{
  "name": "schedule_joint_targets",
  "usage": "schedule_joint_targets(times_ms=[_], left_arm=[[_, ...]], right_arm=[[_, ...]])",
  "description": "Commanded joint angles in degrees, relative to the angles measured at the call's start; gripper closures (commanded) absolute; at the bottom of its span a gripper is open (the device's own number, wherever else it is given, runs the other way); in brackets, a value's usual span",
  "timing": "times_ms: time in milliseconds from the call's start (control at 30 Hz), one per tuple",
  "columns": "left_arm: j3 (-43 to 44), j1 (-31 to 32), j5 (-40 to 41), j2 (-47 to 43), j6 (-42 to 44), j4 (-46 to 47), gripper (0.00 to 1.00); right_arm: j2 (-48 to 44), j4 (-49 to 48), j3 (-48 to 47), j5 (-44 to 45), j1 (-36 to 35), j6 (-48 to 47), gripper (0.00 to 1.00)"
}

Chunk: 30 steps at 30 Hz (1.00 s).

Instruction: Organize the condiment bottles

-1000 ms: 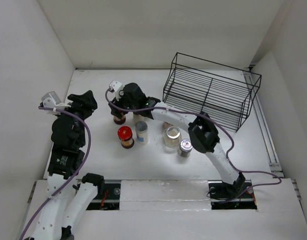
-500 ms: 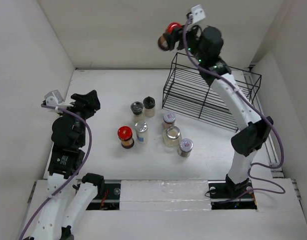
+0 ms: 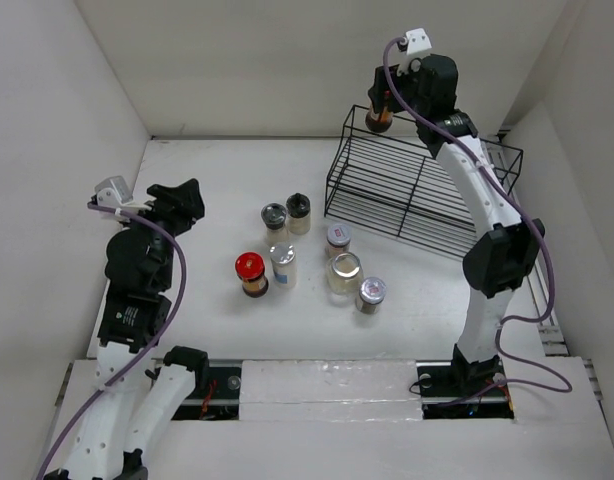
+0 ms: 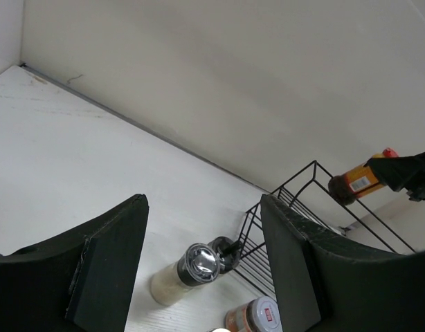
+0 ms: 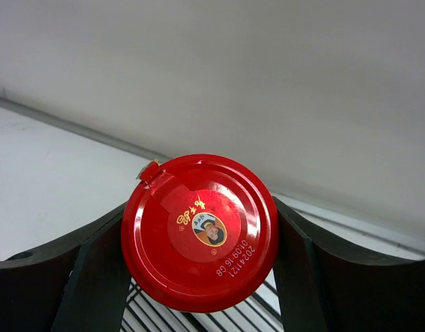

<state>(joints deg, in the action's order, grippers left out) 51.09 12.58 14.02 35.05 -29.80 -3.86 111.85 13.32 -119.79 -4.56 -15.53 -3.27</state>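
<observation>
My right gripper (image 3: 383, 100) is shut on a dark jar with a red lid (image 3: 379, 113) and holds it above the back left corner of the black wire rack (image 3: 417, 190). In the right wrist view the red lid (image 5: 199, 232) fills the space between my fingers (image 5: 95, 277), with rack wires (image 5: 219, 321) below. My left gripper (image 3: 192, 205) is open and empty, left of the bottles. On the table stand a second red-lidded jar (image 3: 250, 272), a silver-capped shaker (image 3: 283, 263), a grey-capped bottle (image 3: 274, 217), a black-capped bottle (image 3: 299, 211) and three more jars (image 3: 344, 272).
The rack stands at the back right, tilted, close to the right wall. White walls close in the table on the left, back and right. In the left wrist view the grey-capped bottle (image 4: 192, 266) and the rack's corner (image 4: 295, 200) lie ahead of my open fingers (image 4: 109, 270).
My right arm lifted the red-lidded jar from among the bottles, swung it up to the back, and has now lowered it towards the rack's back left corner. The left arm barely moved.
</observation>
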Motion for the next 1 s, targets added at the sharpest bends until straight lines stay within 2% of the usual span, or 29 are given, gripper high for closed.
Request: schedule_joint_targets(times_ms=[0, 233, 300, 500, 633, 800, 867, 967], left_arm=[[-0.38, -0.19, -1.1, 0.72, 1.06, 3.15, 0.38], [-0.38, -0.19, -1.72, 0.72, 1.06, 3.15, 0.38], [-0.38, -0.19, -2.24, 0.72, 1.06, 3.15, 0.38], [-0.38, -0.19, -2.24, 0.2, 1.06, 3.15, 0.38], [-0.38, -0.19, -2.24, 0.2, 1.06, 3.15, 0.38], [-0.38, -0.19, -2.77, 0.2, 1.06, 3.15, 0.38], [-0.38, -0.19, -2.77, 0.2, 1.06, 3.15, 0.38], [-0.91, -0.19, -2.77, 0.2, 1.06, 3.68, 0.38]], right_arm=[[-3.66, -7.78, -1.33, -2.03, 0.24, -0.34, 0.5], [-1.3, -7.78, 1.93, -2.65, 0.24, -0.86, 0.5], [1.16, -7.78, 1.93, -3.18, -0.38, -0.86, 0.46], [4.25, -7.78, 0.78, -3.18, -1.6, -0.34, 0.43], [4.25, -7.78, 1.84, -1.6, -2.14, -0.34, 0.35], [2.06, -7.26, 2.37, 0.33, -2.14, -0.34, 0.07], [-0.48, -7.26, 2.97, 0.34, -2.14, -0.34, 0.02], [-4.52, -7.26, 5.52, 0.86, -3.62, -1.21, 0.0]])
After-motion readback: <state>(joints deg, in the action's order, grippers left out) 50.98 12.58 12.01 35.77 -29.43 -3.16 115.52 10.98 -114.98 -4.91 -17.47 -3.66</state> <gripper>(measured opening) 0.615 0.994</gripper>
